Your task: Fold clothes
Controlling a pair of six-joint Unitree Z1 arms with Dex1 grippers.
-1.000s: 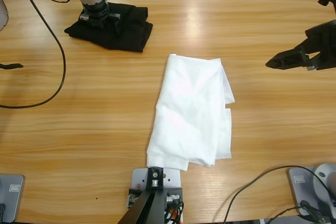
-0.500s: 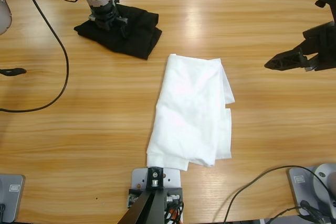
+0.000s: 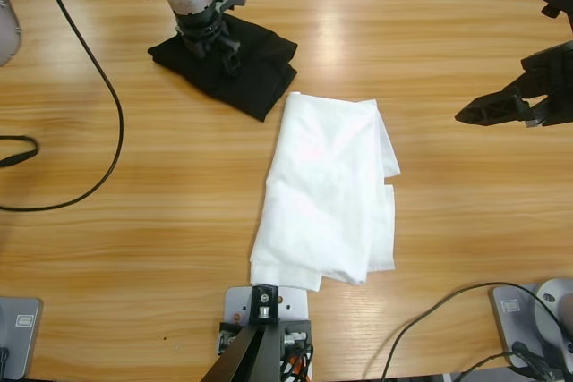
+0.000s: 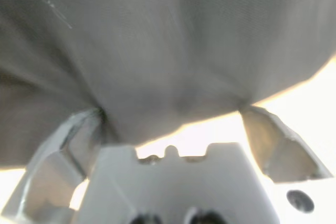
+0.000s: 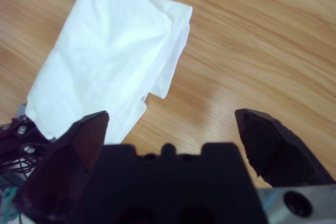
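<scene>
The white T-shirt (image 3: 327, 194) lies folded into a long strip in the middle of the table; the right wrist view shows it (image 5: 110, 45) at upper left. The left gripper (image 3: 224, 46) presses down on a smaller black folded garment (image 3: 260, 69) at the upper left. In the left wrist view that dark fabric (image 4: 168, 40) fills the picture, and the gripper (image 4: 170, 111) has its jaws apart with their tips sunk into it. The right gripper (image 3: 466, 114) hovers open over bare wood at the right, well clear of the shirt, with nothing between its jaws (image 5: 172, 113).
A black cable (image 3: 109, 105) loops across the table's left side. Another cable (image 3: 430, 303) curls at the lower right. The black garment's near corner almost touches the shirt's top left corner. Bare wood lies between the shirt and the right gripper.
The left arm has slid right and slightly toward the shirt, dragging the black garment with it. The right gripper has barely shifted. The white shirt has not moved.
</scene>
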